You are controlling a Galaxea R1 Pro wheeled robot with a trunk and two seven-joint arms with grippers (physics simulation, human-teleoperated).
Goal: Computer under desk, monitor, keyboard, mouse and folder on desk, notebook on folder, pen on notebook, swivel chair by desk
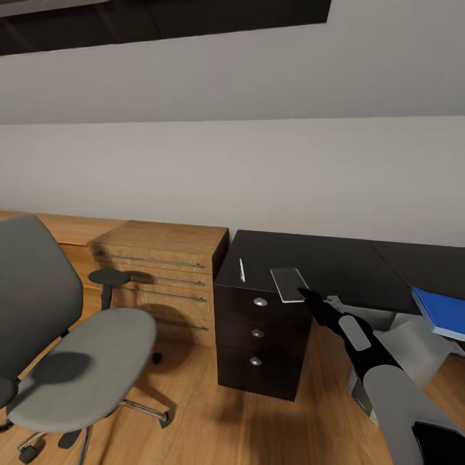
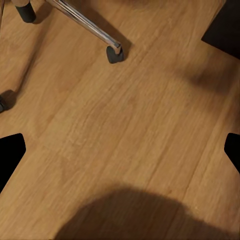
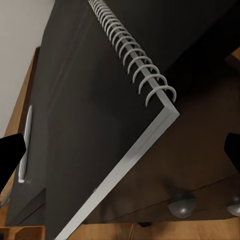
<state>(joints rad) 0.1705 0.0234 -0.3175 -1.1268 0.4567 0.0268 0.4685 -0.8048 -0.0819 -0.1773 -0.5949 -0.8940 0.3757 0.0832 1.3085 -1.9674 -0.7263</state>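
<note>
The black spiral notebook (image 1: pixel 288 283) lies at the front edge of the black desk (image 1: pixel 342 261), above the drawer unit, with a corner hanging over. My right gripper (image 1: pixel 307 295) reaches its near corner. In the right wrist view the notebook (image 3: pixel 115 115) fills the space ahead and the right gripper (image 3: pixel 122 157) is open, fingers wide apart. The pen (image 1: pixel 242 269) (image 3: pixel 25 145) lies on the desk beside it. The blue folder (image 1: pixel 442 311) rests on the desk at far right. The swivel chair (image 1: pixel 84 361) stands at left, seat bare. My left gripper (image 2: pixel 120 155) hangs open over the floor.
Low light-wood shelving (image 1: pixel 161 265) runs along the wall behind the chair. The drawer unit (image 1: pixel 258 336) has round silver knobs (image 3: pixel 181 205). A silver-grey case (image 1: pixel 413 349) sits under the desk at right. A chair caster (image 2: pixel 114 54) is close to my left gripper.
</note>
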